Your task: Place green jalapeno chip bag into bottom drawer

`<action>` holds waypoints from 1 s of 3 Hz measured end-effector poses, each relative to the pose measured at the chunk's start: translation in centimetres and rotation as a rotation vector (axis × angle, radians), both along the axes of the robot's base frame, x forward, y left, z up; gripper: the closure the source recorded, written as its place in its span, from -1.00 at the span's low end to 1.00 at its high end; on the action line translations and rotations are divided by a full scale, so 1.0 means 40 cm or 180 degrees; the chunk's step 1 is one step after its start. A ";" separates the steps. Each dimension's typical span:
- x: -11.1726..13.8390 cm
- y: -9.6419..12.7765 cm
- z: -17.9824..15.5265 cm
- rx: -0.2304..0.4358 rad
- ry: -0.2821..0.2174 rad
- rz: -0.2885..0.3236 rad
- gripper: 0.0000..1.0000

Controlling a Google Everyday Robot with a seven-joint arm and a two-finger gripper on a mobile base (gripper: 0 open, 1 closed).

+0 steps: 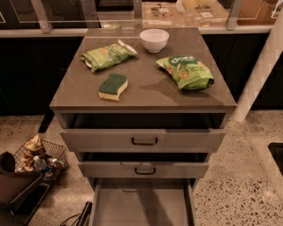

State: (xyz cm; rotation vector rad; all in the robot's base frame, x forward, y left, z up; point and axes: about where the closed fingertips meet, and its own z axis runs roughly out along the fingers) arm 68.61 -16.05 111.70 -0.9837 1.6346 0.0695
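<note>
The green jalapeno chip bag [107,55] lies flat on the brown cabinet top [146,95], at the back left, with its white corner towards the bowl. The bottom drawer [141,206] is pulled out towards me and its plain grey floor shows nothing in it. My gripper is almost out of view. Only the pale tips of its fingers show at the top edge, behind the cabinet and well away from the bag.
A puffier bright green bag [185,70] lies at the right, a green-topped yellow sponge [112,86] at the front left, and a white bowl [154,39] at the back. Two upper drawers [143,140] stand slightly open. A wire basket [40,159] sits on the floor at left, a white post [261,75] at right.
</note>
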 end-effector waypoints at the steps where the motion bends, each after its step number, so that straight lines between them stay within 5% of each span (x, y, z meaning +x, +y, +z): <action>1: 0.001 0.011 -0.006 0.0002 -0.0003 -0.0003 -1.00; 2: -0.004 0.075 -0.070 0.0001 0.0066 0.0008 -1.00; 3: -0.003 0.234 -0.201 0.0128 0.0236 0.0196 -1.00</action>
